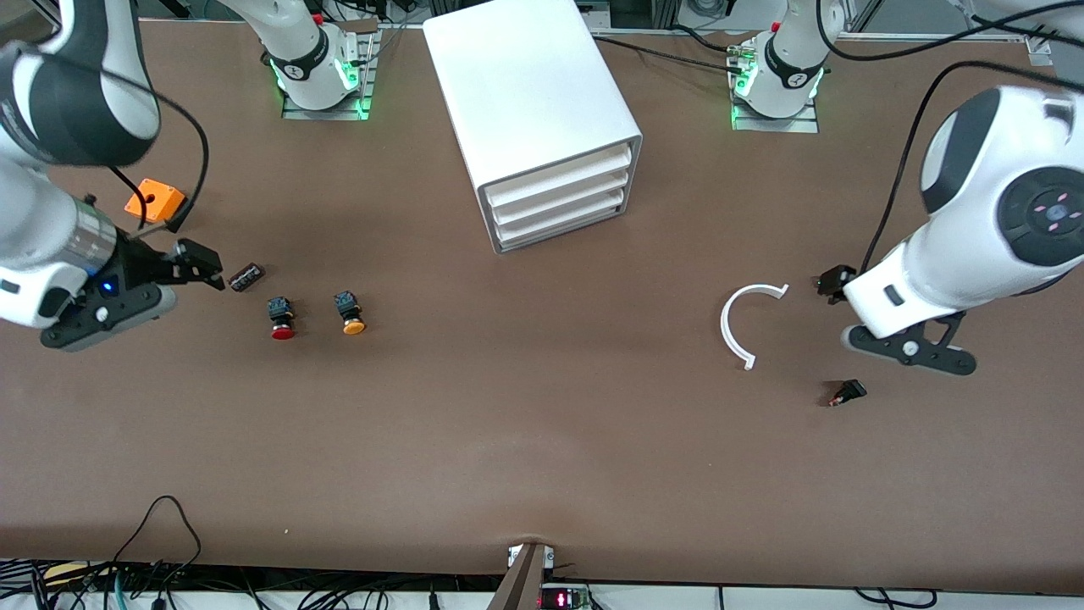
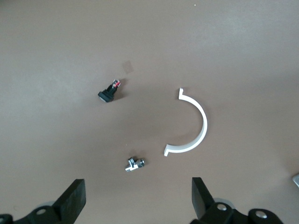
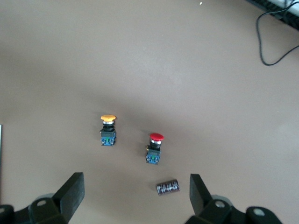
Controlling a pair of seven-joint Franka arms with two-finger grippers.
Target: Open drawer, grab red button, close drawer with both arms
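The white cabinet (image 1: 529,102) stands at the middle of the table near the arm bases, and all three of its drawers (image 1: 561,200) are shut. The red-capped button (image 1: 281,318) (image 3: 155,148) lies on its side on the table toward the right arm's end. My right gripper (image 1: 190,246) (image 3: 135,198) hovers open and empty beside the button, its fingers apart from it. At the left arm's end of the table my left gripper (image 1: 840,292) (image 2: 138,203) hangs open and empty over a small metal fitting, with one finger hidden under the hand in the front view.
An orange-capped button (image 1: 351,313) (image 3: 108,129) lies beside the red one. A small dark cylinder (image 1: 246,277) (image 3: 167,187) and an orange cube (image 1: 154,202) sit by the right gripper. A white half ring (image 1: 743,326) (image 2: 196,126), a black switch (image 1: 847,392) (image 2: 110,92) and a metal fitting (image 2: 134,164) lie by the left gripper.
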